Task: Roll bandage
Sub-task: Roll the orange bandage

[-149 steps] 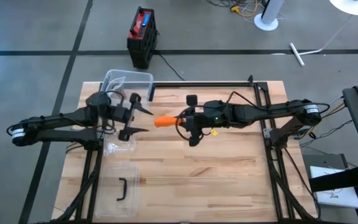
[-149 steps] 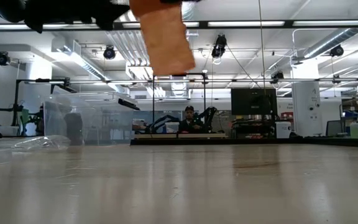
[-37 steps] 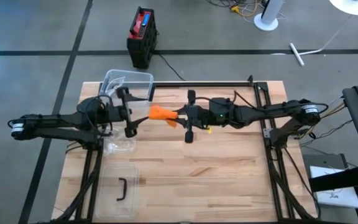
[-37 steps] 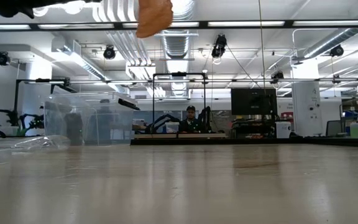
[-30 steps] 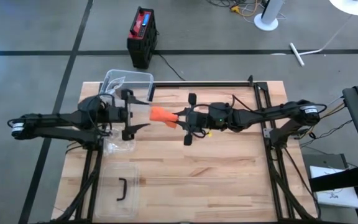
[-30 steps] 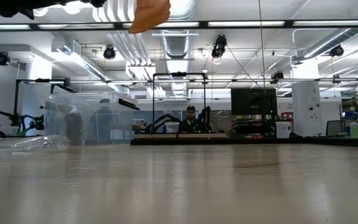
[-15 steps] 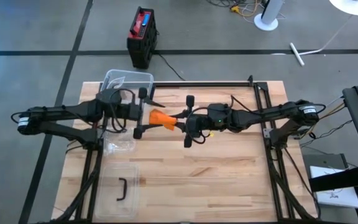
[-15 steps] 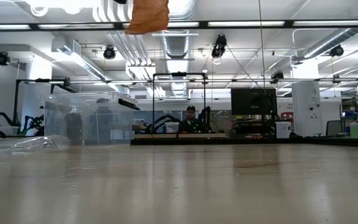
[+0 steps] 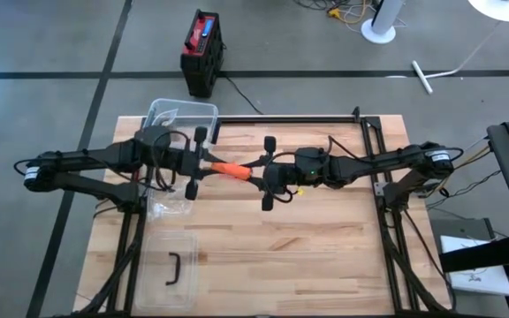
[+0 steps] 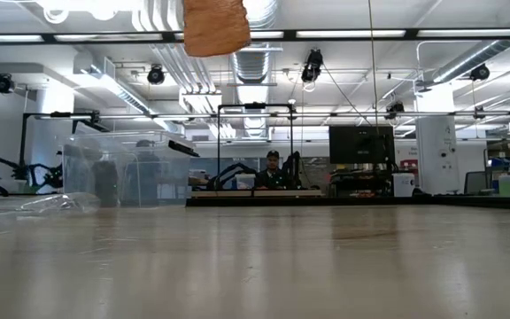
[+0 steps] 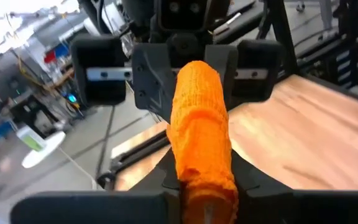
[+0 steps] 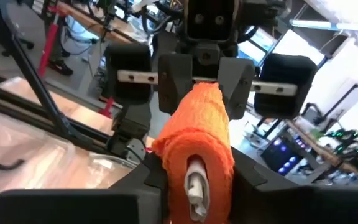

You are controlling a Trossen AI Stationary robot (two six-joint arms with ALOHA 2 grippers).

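Orange bandage roll (image 9: 229, 169) hangs in mid-air over the table (image 9: 325, 256), pinched at both ends: my left gripper (image 9: 203, 165) closed on one end, my right gripper (image 9: 256, 174) clamping the other. Risks: pulling apart unwinds it; a slack grip drops it.
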